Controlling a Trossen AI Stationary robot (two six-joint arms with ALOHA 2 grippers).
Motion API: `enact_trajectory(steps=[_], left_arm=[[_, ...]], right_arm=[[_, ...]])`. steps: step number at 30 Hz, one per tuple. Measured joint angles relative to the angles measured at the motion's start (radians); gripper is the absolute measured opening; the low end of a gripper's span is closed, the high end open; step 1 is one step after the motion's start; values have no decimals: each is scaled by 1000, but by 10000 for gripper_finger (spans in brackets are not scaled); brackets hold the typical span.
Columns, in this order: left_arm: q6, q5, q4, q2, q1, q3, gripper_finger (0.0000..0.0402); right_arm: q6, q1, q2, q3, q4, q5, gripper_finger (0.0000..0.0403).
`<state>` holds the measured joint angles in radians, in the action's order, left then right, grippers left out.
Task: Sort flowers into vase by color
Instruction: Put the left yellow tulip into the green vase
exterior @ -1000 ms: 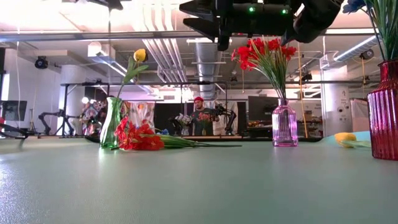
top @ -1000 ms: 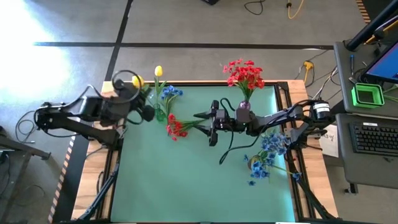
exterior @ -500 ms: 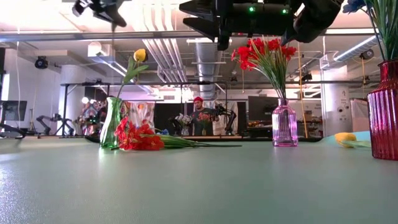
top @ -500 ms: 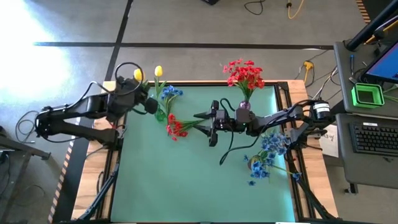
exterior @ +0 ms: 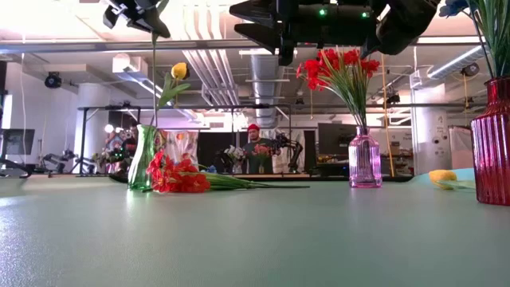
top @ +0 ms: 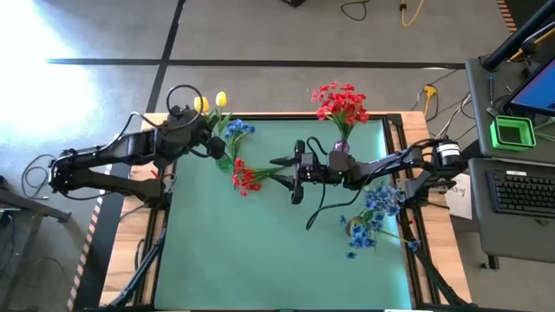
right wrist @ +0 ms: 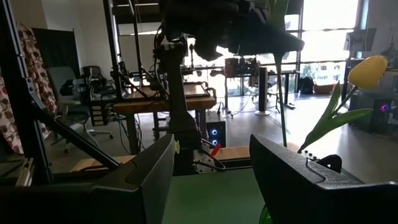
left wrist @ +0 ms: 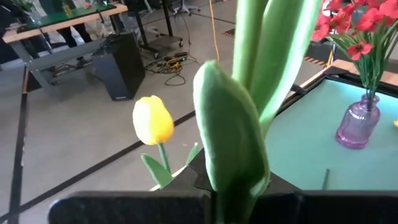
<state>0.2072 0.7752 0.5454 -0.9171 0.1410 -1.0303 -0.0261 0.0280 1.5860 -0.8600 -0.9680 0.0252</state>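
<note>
Green mat [top: 260,251] fills your table; your right gripper [top: 279,161] hangs spread above red flowers [top: 245,178] lying flat; your left gripper [top: 211,143] pinches a yellow flower's stem [exterior: 154,80] over the green vase [exterior: 143,156].

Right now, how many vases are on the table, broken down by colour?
Green vase: 1
Purple vase: 1
Red vase: 1
Total: 3
</note>
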Motion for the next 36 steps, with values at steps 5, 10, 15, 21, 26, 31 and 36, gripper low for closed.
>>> enact_trajectory(steps=[5,10,15,21,26,31,36], left_arm=[[-15,0,28,13,24,-26,0],[1,0,63,8,51,-16,0],[18,-41,56,-3,50,-14,0],[31,-54,75,-8,51,-11,0],[37,-61,86,-6,51,-15,0],[61,-61,120,-6,51,-15,0],[86,-56,131,-10,51,-12,0]], right_arm=[[-4,0,0,0,0,0,203],[-3,0,0,0,0,0,203],[-2,0,1,0,0,0,203],[0,0,1,0,0,0,203],[3,0,1,0,0,0,203],[4,0,1,0,1,0,203],[14,0,1,0,1,0,203]])
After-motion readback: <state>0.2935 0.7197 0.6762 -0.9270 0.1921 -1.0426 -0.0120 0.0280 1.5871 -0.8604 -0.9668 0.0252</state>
